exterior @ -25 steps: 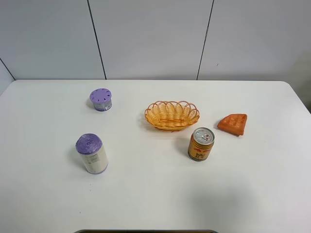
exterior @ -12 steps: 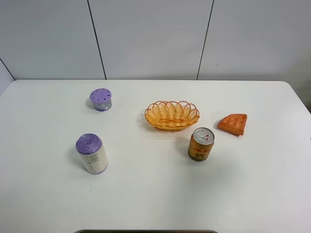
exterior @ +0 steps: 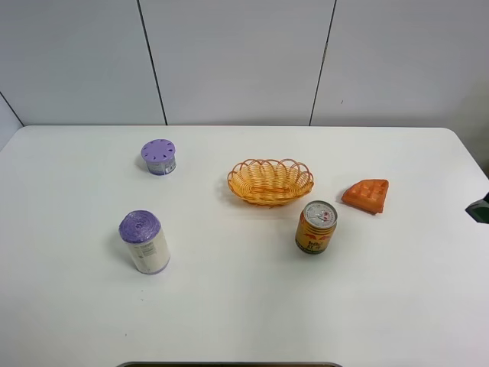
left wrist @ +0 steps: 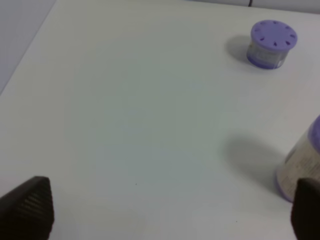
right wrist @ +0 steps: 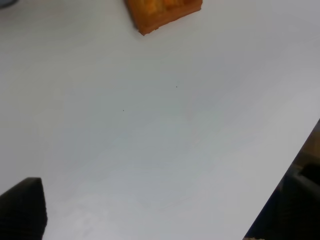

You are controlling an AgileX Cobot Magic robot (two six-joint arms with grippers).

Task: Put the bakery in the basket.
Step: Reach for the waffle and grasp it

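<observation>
K: Right arm [exterior: 480,208] has come in. A dark tip now pokes in at the right edge of the high view. Nothing on the table [exterior: 229,313] has shifted.
M: Grippers?
K: High view can't say. In its wrist view the right gripper [right wrist: 160,210] is empty, with one finger [right wrist: 22,207] at the frame's far edge and the other lost in the dark past the table edge, so spread wide. Left gripper [left wrist: 166,210] shows only in its own wrist view — tips in opposite corners, spread, holding nothing.
M: Bakery?
K: Bakery [exterior: 367,194] lies flat on the table, right of the can [exterior: 316,227], outside the basket [exterior: 270,181] and well apart from it. Right wrist view catches only its edge.
M: Count?
K: One bakery, one basket, one can, one purple-lidded tub [exterior: 158,157], one purple-topped roll [exterior: 144,241] — five. Left wrist view sees just the tub and the roll.
</observation>
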